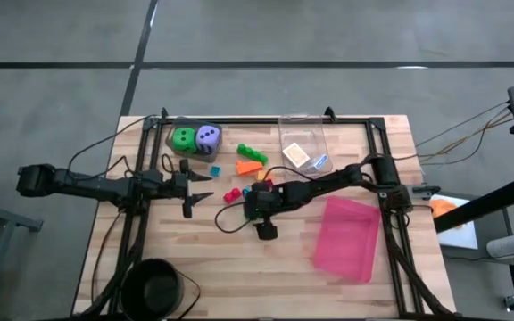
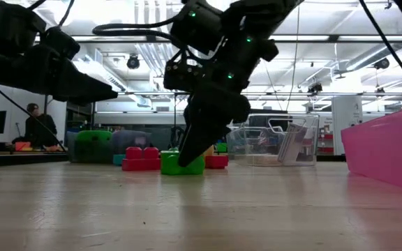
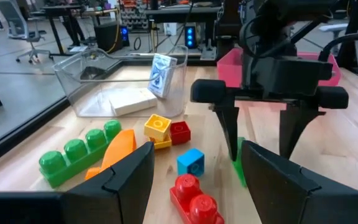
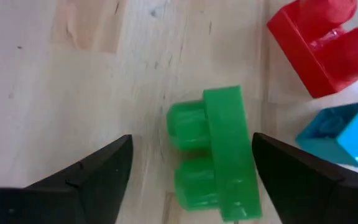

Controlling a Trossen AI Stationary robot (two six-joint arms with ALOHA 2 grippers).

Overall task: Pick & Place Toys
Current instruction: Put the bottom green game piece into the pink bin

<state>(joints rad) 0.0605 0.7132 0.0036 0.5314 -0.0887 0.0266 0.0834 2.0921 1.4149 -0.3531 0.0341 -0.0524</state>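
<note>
— Where is the right pincer (image 4: 188, 177)?
— Down at the table (image 1: 239, 267), fingers spread wide on either side of a small green brick (image 4: 215, 149), gripping nothing. A red brick (image 4: 325, 43) and a blue brick (image 4: 344, 132) lie just beside it.
— And the left pincer (image 1: 200, 198)?
— Near the table's left side, open, empty.

You have 2 dark, nearly black arms built of slim jointed segments. The right gripper (image 3: 263, 134) hangs from a boxy black head with a horizontal bar, and its 2 fingers (image 3: 229, 127) are narrow tapering blades. The left gripper (image 3: 194, 180) has 2 broad, angular matte-black fingers (image 3: 126, 180). Black cables loop along both arms, and small green lights glow on the right arm's housing (image 2: 222, 49).
</note>
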